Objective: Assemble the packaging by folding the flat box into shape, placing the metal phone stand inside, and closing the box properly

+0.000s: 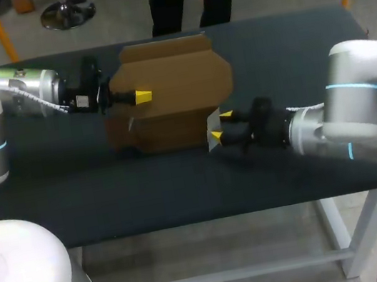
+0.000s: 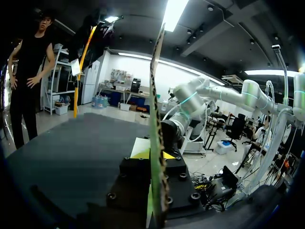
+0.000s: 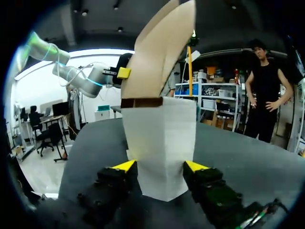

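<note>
The flat box (image 1: 178,77) is held above the table's (image 1: 181,185) middle, the left gripper (image 1: 139,96) pinching its edge to steady it while the right gripper (image 1: 220,125), fingers wide, straddles the white flap (image 3: 159,143) across its width (presumably for folding; no phone stand visible).

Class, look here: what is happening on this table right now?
Two robot arms are working a flat brown cardboard box. The left claw pinches its left edge. The right claw is open around a white flap at its near right corner. The box is not yet folded into shape, and no phone stand shows.
</note>
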Action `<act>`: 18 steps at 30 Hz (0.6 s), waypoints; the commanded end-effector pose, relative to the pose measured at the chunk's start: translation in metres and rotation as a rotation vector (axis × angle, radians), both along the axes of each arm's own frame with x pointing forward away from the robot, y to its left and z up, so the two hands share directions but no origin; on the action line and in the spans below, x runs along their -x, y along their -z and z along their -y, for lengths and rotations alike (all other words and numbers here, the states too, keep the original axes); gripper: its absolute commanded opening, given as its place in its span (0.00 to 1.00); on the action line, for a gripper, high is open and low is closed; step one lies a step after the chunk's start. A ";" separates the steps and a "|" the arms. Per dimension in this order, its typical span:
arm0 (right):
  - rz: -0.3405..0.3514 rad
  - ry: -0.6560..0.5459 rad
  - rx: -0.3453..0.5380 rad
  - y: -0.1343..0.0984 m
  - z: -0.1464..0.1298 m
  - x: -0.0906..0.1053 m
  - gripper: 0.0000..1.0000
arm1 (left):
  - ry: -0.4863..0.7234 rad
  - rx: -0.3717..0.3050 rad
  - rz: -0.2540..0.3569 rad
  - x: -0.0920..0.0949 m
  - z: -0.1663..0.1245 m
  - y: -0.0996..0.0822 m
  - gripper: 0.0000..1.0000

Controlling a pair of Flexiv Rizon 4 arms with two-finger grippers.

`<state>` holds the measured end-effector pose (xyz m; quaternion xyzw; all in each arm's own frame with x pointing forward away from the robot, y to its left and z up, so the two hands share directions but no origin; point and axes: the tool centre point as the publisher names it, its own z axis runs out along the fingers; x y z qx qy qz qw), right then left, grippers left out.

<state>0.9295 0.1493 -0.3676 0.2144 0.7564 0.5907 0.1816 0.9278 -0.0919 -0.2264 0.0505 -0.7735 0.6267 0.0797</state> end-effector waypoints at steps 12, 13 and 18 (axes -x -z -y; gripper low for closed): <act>0.042 0.233 0.015 0.001 -0.009 -0.002 0.49 | 0.002 -0.001 0.000 0.000 0.000 0.001 0.00; 0.042 0.237 0.015 0.001 -0.010 -0.003 0.49 | 0.002 -0.001 0.000 0.000 0.000 0.001 0.00; 0.066 0.319 0.061 0.001 -0.018 -0.002 0.58 | 0.002 -0.001 0.000 0.000 0.000 0.001 0.00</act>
